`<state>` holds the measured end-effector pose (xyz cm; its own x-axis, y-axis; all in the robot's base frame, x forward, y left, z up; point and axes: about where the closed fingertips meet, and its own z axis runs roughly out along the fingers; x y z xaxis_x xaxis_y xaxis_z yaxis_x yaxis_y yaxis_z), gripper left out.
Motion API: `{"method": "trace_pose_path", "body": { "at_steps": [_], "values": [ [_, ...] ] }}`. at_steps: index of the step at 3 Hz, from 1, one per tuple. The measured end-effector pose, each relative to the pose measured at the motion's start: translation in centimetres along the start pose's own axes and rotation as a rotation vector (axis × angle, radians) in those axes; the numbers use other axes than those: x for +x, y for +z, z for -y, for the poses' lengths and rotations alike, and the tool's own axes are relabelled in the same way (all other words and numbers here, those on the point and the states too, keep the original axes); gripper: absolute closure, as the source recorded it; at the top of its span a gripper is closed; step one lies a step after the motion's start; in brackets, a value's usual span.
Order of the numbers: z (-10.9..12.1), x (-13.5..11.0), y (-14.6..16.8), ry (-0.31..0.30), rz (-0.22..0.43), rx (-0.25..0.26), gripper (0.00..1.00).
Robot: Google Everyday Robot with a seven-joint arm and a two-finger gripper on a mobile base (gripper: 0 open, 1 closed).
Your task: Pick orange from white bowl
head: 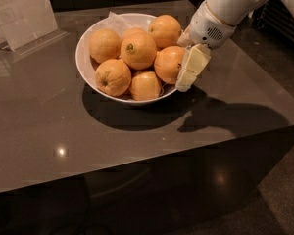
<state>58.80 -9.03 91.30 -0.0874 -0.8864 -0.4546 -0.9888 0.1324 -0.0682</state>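
Note:
The white bowl (84,65) stands on the dark table and holds several oranges. The orange (167,62), smooth and deep orange with a tiny dark speck, lies at the bowl's right side. My gripper (185,58) is at the bowl's right rim, right against this orange. One cream finger (191,67) hangs down beside the orange over the rim. The other finger (184,37) shows only as a small part behind the orange. The fingers stand apart and nothing is lifted.
The bowl also holds an orange with a dark stem scar (138,50) in the middle and paler oranges (112,77) at the left. A clear sign holder (22,13) stands at the back left. The table's front edge (152,153) runs below the bowl.

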Motion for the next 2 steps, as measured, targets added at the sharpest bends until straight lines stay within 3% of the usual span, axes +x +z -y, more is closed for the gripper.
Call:
{"method": "trace_pose_path", "body": {
  "at_steps": [2],
  "values": [
    [0.63, 1.00, 2.01, 0.064, 0.027, -0.045, 0.09]
  ]
}}
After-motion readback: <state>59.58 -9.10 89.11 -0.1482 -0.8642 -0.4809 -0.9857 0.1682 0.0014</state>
